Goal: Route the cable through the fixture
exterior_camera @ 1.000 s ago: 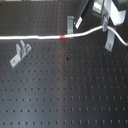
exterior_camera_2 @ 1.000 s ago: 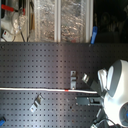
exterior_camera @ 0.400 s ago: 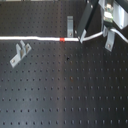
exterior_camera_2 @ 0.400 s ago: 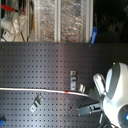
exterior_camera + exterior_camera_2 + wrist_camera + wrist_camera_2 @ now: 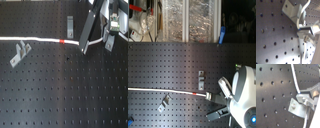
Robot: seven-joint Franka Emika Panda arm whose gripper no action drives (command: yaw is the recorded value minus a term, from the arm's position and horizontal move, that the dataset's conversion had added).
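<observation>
The cable (image 5: 35, 39) is a thin white cord running from the first exterior view's left edge across the perforated board, with a red band (image 5: 61, 41). Past the band it dips, then rises into my gripper (image 5: 107, 39), which is shut on it. The second exterior view shows the cable (image 5: 163, 91) and its red band (image 5: 197, 93) ending at the gripper (image 5: 218, 99) under the white arm. One metal bracket (image 5: 70, 26) of the fixture stands just under the cable, close to the gripper. In both wrist views this bracket (image 5: 293, 11) (image 5: 297, 109) sits right by the fingertips, with the cable (image 5: 294, 79) beside it.
A second metal bracket (image 5: 19, 52) stands near the cable at the first exterior view's left, also visible as a bracket (image 5: 163, 103) in the second exterior view. Shelves with clutter (image 5: 173, 20) line the board's far side there. Black perforated board (image 5: 65, 95) spreads around.
My gripper has shifted slightly lower in the first exterior view, carrying the cable's held end. The stretch right of the red band now dips lower before rising. The brackets have not moved.
</observation>
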